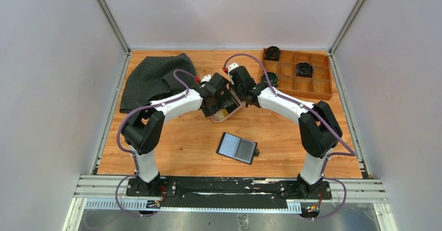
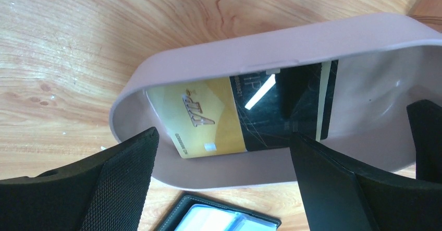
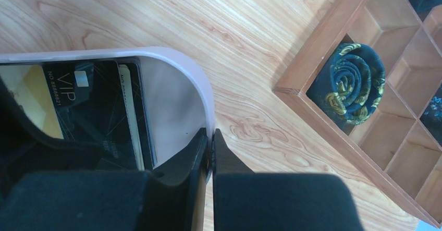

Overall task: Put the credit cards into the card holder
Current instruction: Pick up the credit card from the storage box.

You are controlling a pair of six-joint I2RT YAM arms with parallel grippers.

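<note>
A pinkish oval tray (image 2: pixel 219 67) holds the credit cards: a gold one (image 2: pixel 200 119) overlapped by a black one (image 2: pixel 271 124), with a pale card edge behind. My left gripper (image 2: pixel 224 155) is open, its fingers spread over the tray's near wall and touching no card. My right gripper (image 3: pixel 211 136) is shut on the tray's rim (image 3: pixel 208 111), and its view shows the black VIP card (image 3: pixel 96 106). The card holder (image 1: pixel 237 147) lies open on the table in front of the tray, clear pockets up, and its corner (image 2: pixel 219 220) shows below my left fingers.
A wooden compartment box (image 1: pixel 297 74) with rolled dark fabric pieces (image 3: pixel 354 80) stands at the back right. A dark cloth (image 1: pixel 156 77) lies at the back left. Both arms meet over the tray (image 1: pixel 225 117) at mid-table. Grey walls enclose the table.
</note>
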